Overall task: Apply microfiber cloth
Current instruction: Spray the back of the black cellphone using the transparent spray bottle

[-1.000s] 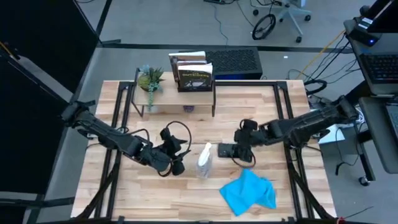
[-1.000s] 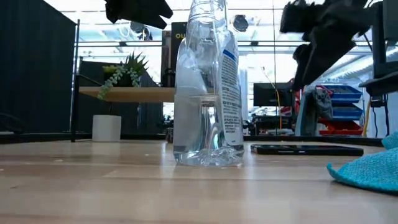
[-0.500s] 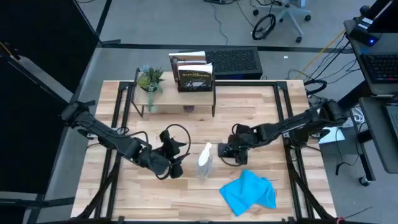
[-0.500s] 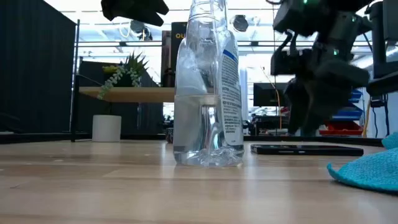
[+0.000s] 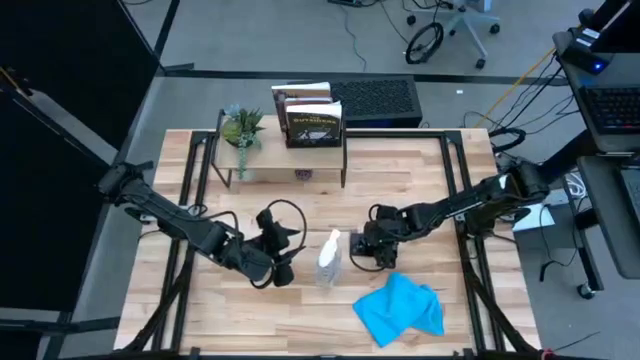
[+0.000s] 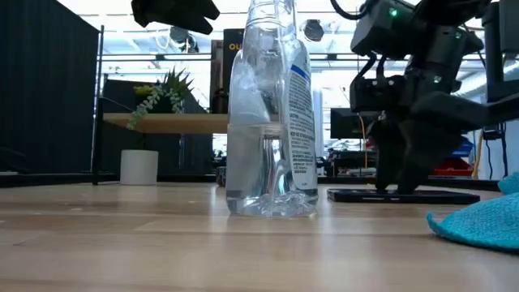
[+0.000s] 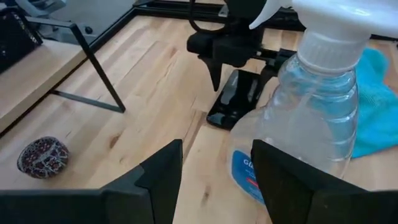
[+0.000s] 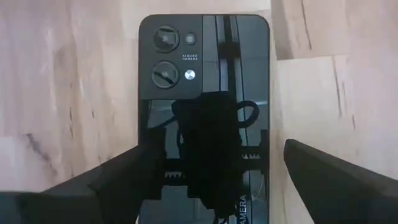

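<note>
A: Surface and room?

B: Light wood plank counter (image 5: 300,200) on a black frame, grey floor around it. At the far edge a small shelf (image 5: 283,140) carries a potted plant (image 5: 241,128) and upright books (image 5: 308,115). A small patterned stone (image 7: 42,155) lies on the counter near one shelf leg. The low view shows an open workshop behind, with blue bins and a monitor.

A: Any readable writing?

B: The phone (image 8: 205,106) lies with its lens side up, and small print reads "CAMERA" by the lenses and again lower down. The spray bottle (image 5: 328,258) has a blue and white label, but the text can't be read. Book titles are illegible.

A: Cloth?

B: The microfiber cloth (image 5: 401,309) is turquoise, crumpled flat at the counter's near right, close to the phone but apart from it. Nothing is touching it.

A: Arms?

B: The right gripper (image 5: 372,247) is down over the phone, fingers spread wide to either side of it with the tips at about the phone's level, gripping nothing. The left gripper (image 5: 281,262) hangs just left of the bottle, fingers (image 7: 155,180) parted and empty.

A: Open room?

B: There is bare wood along the near left edge and the centre strip in front of the shelf. The bottle, phone and cloth are bunched at centre-right.
</note>
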Robot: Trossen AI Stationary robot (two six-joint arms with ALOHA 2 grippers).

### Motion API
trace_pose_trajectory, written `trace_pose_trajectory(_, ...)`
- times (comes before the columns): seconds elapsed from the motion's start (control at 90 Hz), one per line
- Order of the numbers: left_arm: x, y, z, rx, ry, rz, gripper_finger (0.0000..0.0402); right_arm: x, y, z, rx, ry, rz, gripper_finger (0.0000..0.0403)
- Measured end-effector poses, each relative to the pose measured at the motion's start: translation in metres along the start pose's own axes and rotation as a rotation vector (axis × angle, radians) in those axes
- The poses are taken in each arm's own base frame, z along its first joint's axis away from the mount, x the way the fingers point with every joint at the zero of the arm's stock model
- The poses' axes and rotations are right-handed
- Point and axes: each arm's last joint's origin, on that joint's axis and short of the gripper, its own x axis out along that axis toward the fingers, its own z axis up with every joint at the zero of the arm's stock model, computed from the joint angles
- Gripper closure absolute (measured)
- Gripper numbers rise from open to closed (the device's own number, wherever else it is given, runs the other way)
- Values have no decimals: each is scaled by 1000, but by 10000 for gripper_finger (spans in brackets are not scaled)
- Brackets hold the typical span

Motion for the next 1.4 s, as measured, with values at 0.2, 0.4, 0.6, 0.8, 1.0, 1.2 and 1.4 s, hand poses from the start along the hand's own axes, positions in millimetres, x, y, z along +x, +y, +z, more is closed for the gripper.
trace_pose_trajectory(0.2, 0, 0, 0, 0, 0, 1, 224, -4, 2, 6, 18, 0, 14, 62)
trace_pose_trajectory(0.4, 0, 0, 0, -1, 0, 1, 224, -5, 6, 4, 46, 20, 66, 62)
trace_pose_trajectory(0.6, 0, 0, 0, -1, -1, 1, 224, -4, 19, -1, -10, 10, 5, 62)
trace_pose_trajectory(0.8, 0, 0, 0, -4, -2, 0, 224, -5, 27, -1, -16, -9, 20, 62)
trace_pose_trajectory(1.0, 0, 0, 0, -4, -3, 0, 224, -5, 26, -1, 40, -12, 20, 62)
trace_pose_trajectory(1.2, 0, 0, 0, -4, -3, 0, 224, -5, 26, -1, 117, -15, 22, 61)
trace_pose_trajectory(1.4, 0, 0, 0, -5, -3, 0, 224, -5, 26, -1, 133, -15, 10, 30)
